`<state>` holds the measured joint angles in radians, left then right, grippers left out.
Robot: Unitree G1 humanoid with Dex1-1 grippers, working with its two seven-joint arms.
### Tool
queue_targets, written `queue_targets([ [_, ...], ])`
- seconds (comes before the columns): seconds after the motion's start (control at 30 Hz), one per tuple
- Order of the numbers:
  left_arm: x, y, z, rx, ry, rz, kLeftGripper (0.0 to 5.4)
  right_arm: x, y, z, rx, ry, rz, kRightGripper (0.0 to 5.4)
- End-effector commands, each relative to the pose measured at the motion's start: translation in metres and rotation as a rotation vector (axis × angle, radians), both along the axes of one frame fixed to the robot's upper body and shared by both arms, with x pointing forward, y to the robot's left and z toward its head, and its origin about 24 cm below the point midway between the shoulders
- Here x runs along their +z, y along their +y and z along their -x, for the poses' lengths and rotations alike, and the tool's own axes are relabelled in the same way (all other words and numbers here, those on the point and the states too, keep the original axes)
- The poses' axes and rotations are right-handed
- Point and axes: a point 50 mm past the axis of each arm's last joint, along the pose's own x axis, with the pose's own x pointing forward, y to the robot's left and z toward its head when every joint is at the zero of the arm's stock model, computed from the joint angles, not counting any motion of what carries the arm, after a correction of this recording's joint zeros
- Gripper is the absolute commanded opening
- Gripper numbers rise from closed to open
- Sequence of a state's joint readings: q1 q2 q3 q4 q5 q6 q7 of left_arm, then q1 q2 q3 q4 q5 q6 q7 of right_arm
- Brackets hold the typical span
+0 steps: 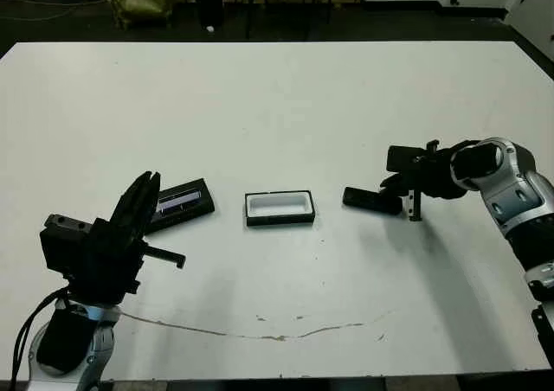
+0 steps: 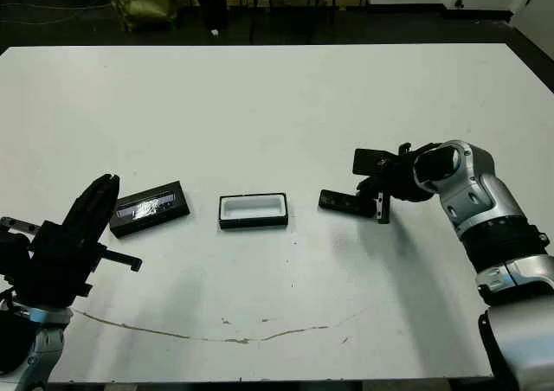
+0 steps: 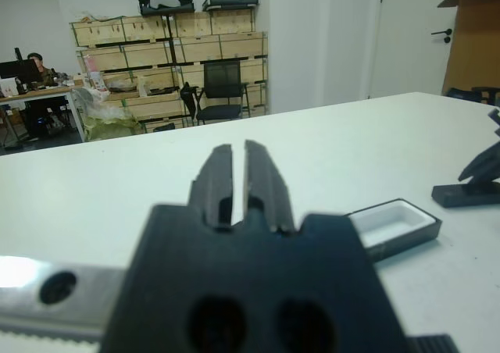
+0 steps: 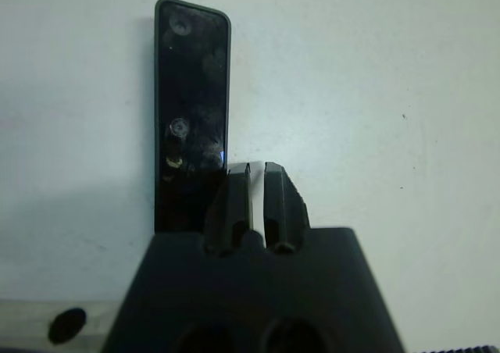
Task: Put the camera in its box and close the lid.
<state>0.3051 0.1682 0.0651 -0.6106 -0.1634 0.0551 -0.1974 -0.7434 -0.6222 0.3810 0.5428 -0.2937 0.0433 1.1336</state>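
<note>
Left claw (image 1: 147, 188) hovers near the tabletop's (image 1: 277, 97) front left corner, fingers pressed nearly together, holding nothing. Just beside it I see the lid (image 1: 180, 204), strip up. Toward the middle the box (image 1: 279, 208) sits open, white lining showing. Right of it lies the camera (image 1: 370, 199), flat. My right claw (image 1: 405, 202) sits at the camera's right end, fingers closed, empty.

White walls; stacked wooden crates (image 3: 168, 60); black office chair (image 3: 221, 87).
</note>
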Motion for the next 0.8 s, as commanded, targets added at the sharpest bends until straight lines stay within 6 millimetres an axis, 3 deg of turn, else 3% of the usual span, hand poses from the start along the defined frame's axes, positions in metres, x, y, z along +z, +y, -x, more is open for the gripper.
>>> queue_targets([
  [0.03, -0.0044, 0.0021, 0.001, 0.009, 0.028, -0.005, 0.01, -0.0059, -0.0064, 0.0047, -0.027, 0.038, 0.012, 0.0],
  [0.8, -0.0044, 0.0015, -0.0016, 0.003, 0.025, -0.003, 0.01, 0.0015, -0.0088, 0.0131, 0.018, 0.076, -0.01, 0.0],
])
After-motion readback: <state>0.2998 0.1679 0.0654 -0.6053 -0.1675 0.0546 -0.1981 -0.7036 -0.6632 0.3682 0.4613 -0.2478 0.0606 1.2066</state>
